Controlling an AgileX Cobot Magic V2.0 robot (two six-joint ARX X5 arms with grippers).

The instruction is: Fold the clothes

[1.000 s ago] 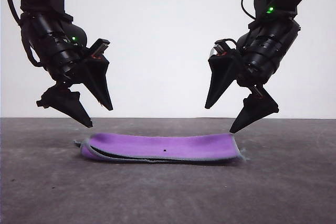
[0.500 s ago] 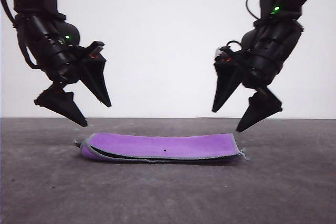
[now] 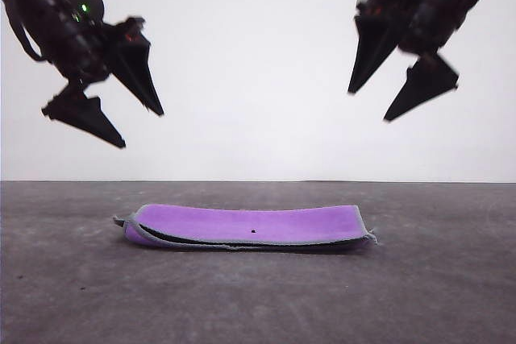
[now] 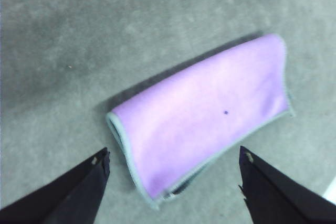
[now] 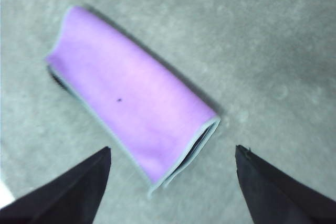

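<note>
Cloth (image 3: 246, 225) lies folded on the table (image 3: 435, 296), purple face up, grey edging along the near side. My left gripper (image 3: 142, 128) hangs well above its left end, jaws wide, holding nothing. My right gripper (image 3: 368, 105) hangs well above its right end, also wide and empty.

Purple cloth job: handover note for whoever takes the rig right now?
Left claw: open, empty, raised above the cloth's left end.
Right claw: open, empty, raised above its right end.
Purple cloth: lies flat on the grey table, folded into a long strip, purple face out, grey edging along the near side.
Done: at least one fold, cloth released.
Left: possibly one more fold across the short way; otherwise finished.
</note>
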